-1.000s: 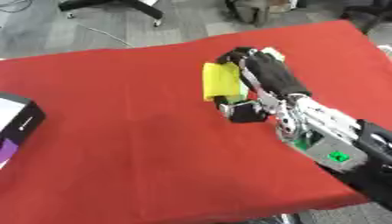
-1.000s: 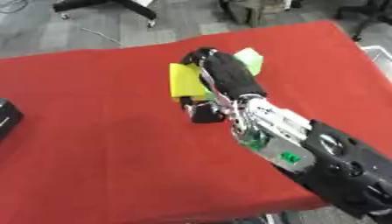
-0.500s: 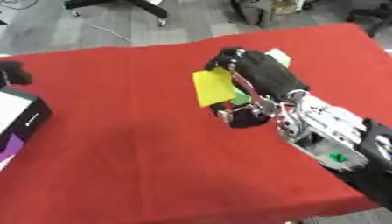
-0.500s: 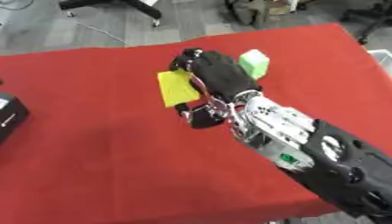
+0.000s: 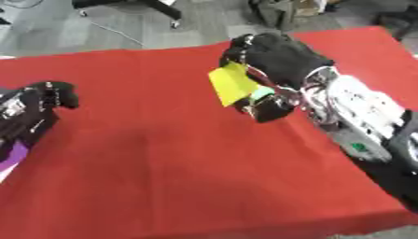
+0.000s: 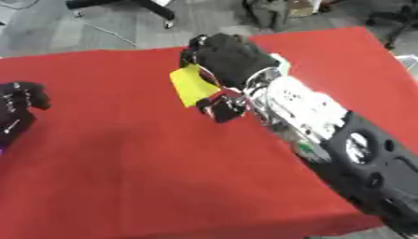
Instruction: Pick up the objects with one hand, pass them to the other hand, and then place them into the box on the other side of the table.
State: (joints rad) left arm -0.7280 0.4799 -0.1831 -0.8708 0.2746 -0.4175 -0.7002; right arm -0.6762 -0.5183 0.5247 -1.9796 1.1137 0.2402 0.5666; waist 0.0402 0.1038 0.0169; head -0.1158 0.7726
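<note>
your right hand (image 5: 274, 65) is curled round a thin yellow sheet (image 5: 233, 84), lifted above the red table (image 5: 163, 158), centre-far. it looks light and stiff; take its free left edge. your left hand (image 5: 37, 105) is moving in from the far left, fingers curled, empty.

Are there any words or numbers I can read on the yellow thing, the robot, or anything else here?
No text can be read anywhere.
Yellow object in the right robot hand: plain, no writing shows.
Right arm's white cover: no readable label.
Left robot hand: none.
Red tablecloth: none.
</note>
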